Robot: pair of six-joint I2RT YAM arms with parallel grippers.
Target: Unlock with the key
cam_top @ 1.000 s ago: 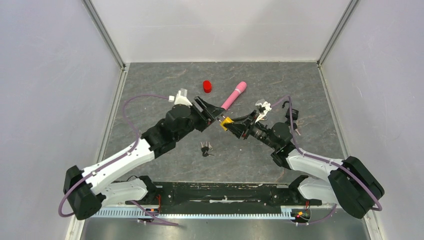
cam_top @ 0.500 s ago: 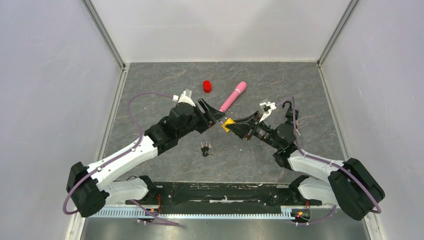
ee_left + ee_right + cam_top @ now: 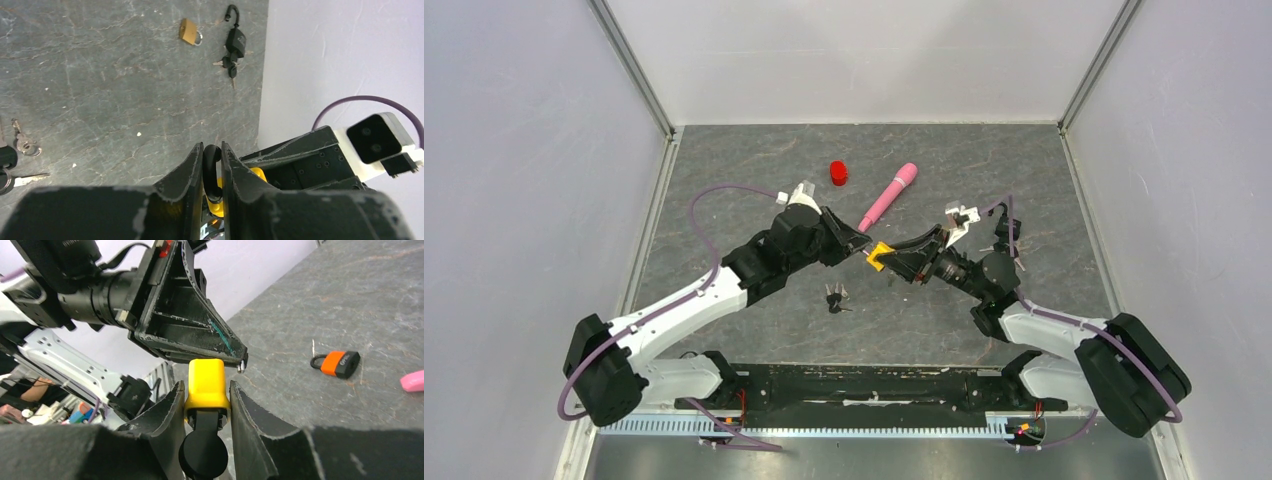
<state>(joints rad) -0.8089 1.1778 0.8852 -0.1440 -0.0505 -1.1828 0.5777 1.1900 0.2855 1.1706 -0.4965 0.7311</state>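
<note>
Nearest the bases, on the grey table (image 3: 754, 170): a bunch of keys (image 3: 836, 297), lying loose between the two arms, touched by neither gripper.

Just beyond, lifted off the table: right gripper (image 3: 205, 385), partly closed and clamped on the yellow padlock (image 3: 205, 374), one finger pressed to each side of the yellow body. Below the body, deeper between the fingers (image 3: 165, 415), a black neck ending in a round black piece; cannot tell whether key head or part of the lock.

Meeting it from the other side: left gripper (image 3: 211, 146), fingers drawn almost together, only a narrow slot between them, filled by the black head of the key, pinched on both sides. Yellow of the padlock visible right under the fingertips. From the right wrist camera, left fingertip seen directly over the top of the yellow body, touching or very nearly.

Off to the right, beside the right arm: a black padlock (image 3: 235, 39) with its shackle swung open, keys hanging from it, and a small brass padlock (image 3: 189, 31) close by, both flat on the table.

Farther back: a pink cylinder (image 3: 890, 190) lying at a slant, then an orange-red padlock (image 3: 340, 363), well apart from both grippers.
</note>
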